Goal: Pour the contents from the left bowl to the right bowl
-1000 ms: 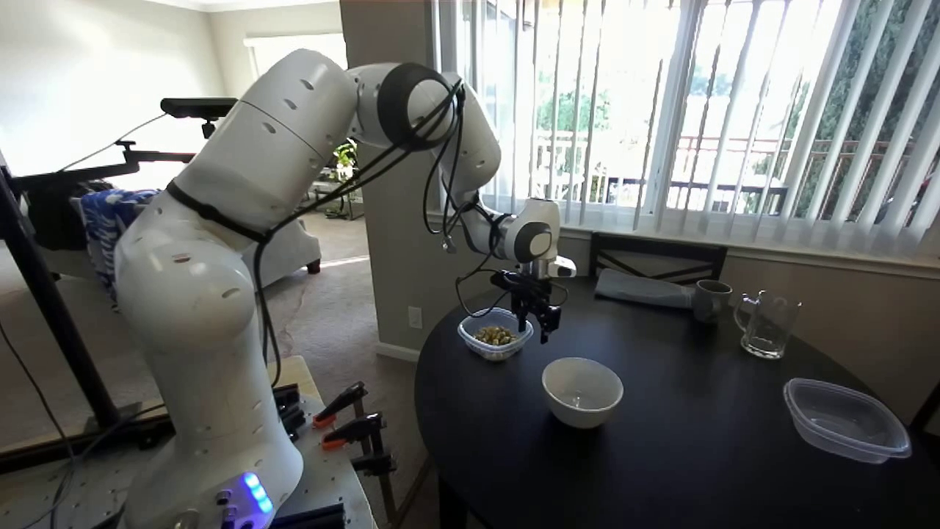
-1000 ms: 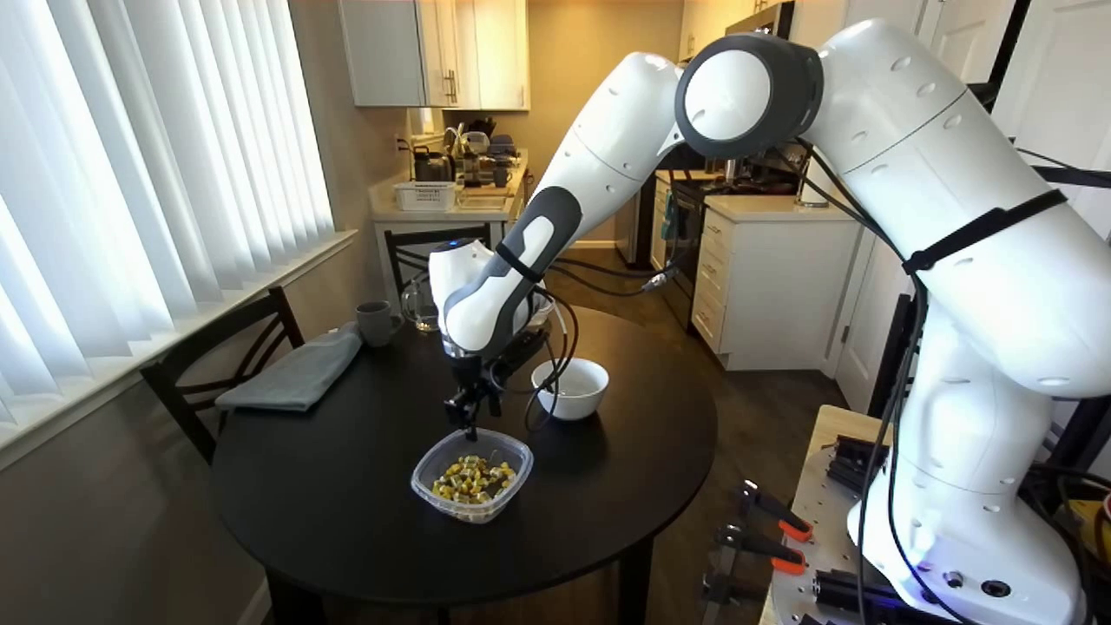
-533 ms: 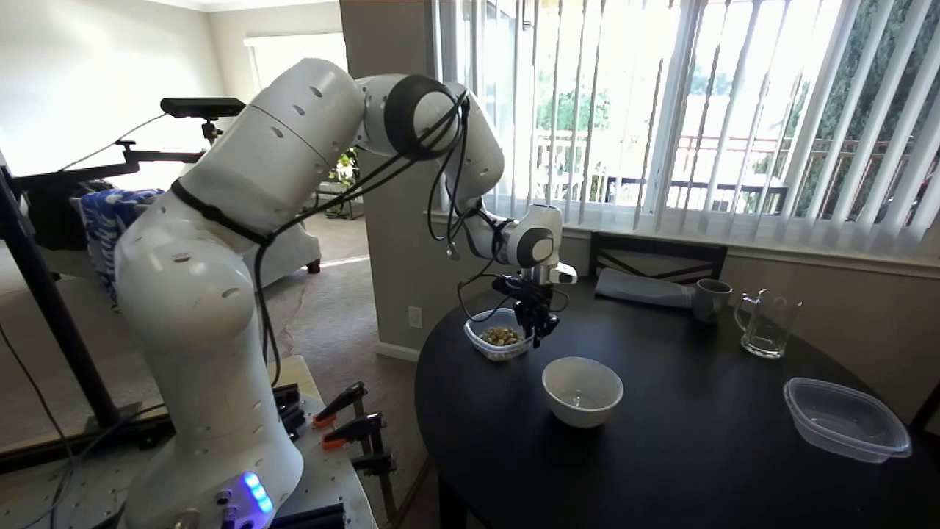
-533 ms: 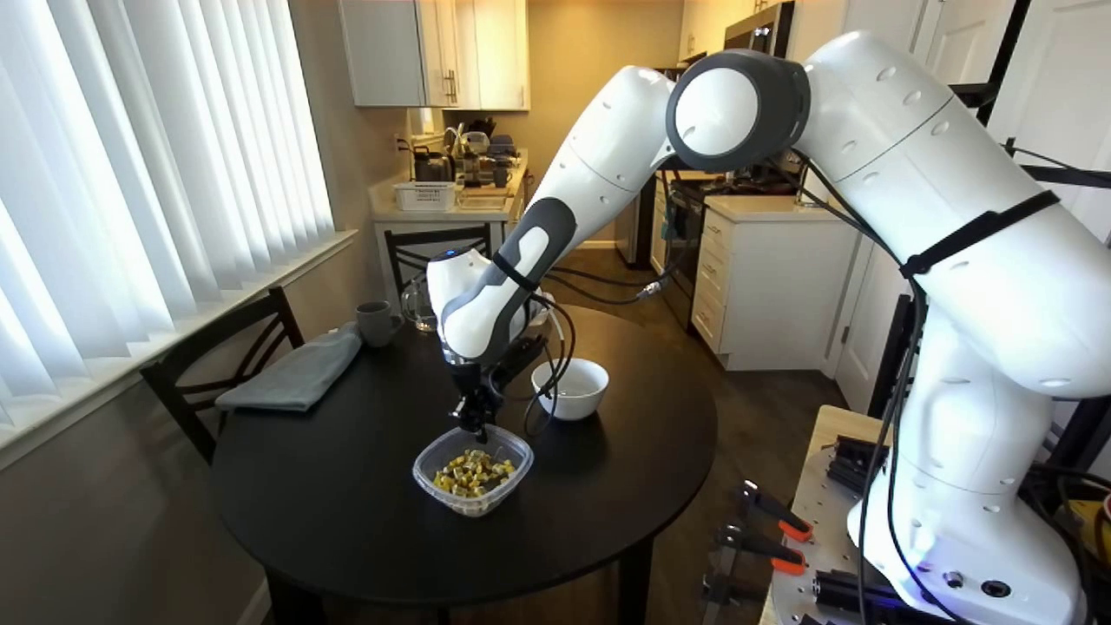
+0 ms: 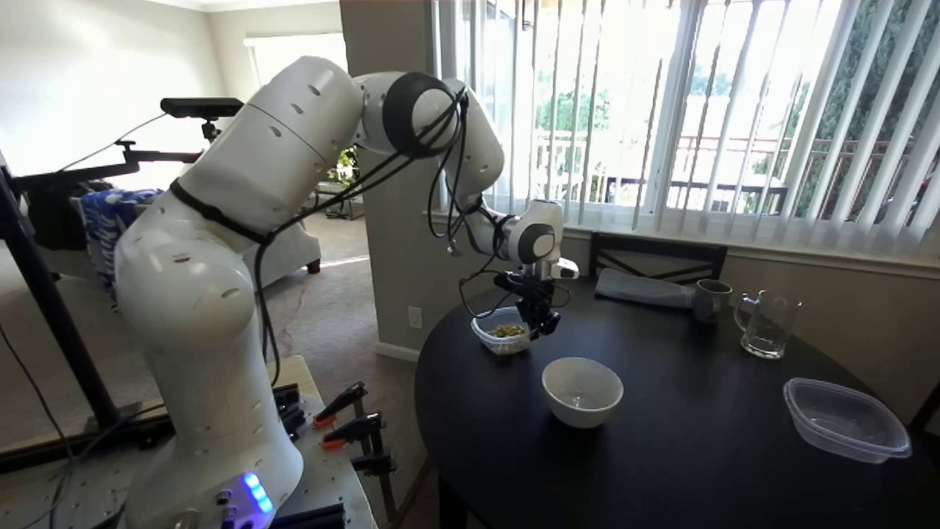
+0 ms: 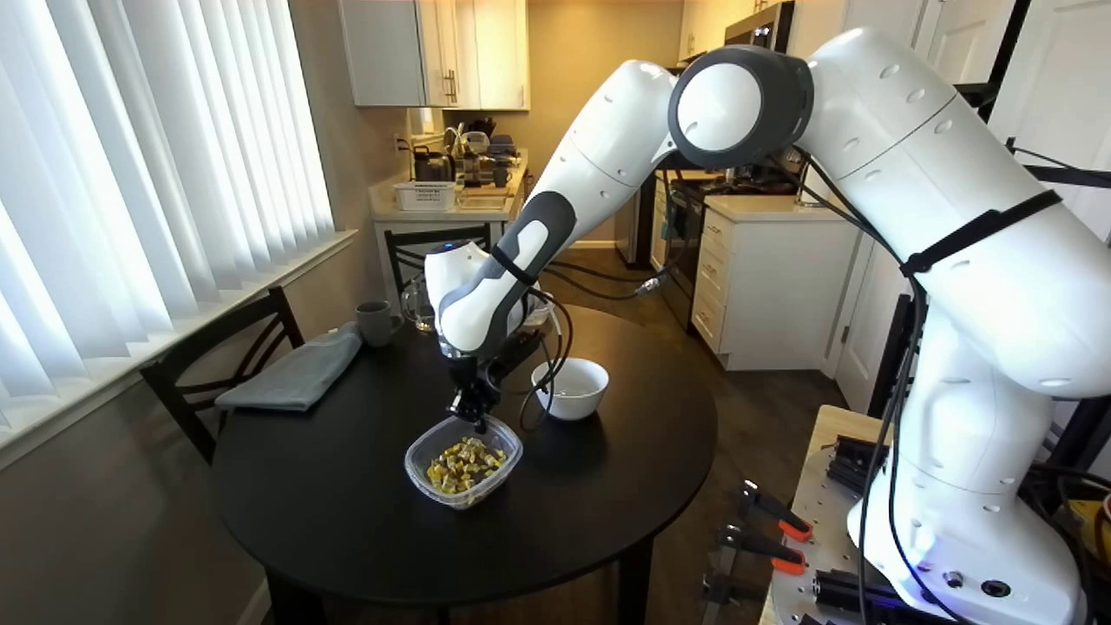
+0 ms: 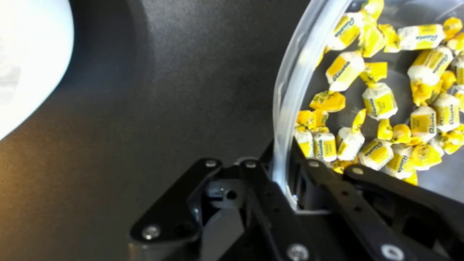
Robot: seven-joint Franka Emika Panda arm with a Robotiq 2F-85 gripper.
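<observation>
Wrist view: gripper (image 7: 284,159) clamped on clear bowl (image 7: 288,98) at the rim, sweets (image 7: 378,101) within. In an exterior view: clear bowl toward near edge of table (image 6: 347,512); probable step, lifting; next, level carry over white bowl (image 6: 581,399), then tipping.

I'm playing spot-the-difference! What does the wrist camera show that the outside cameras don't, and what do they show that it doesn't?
Only the wrist view: readable "Ricola" lettering on the wrapped candies. Only the exterior views: the gray mug, glass mug and folded cloth. Both: the candies in the clear plastic bowl, the white bowl, the black table and the gripper.
</observation>
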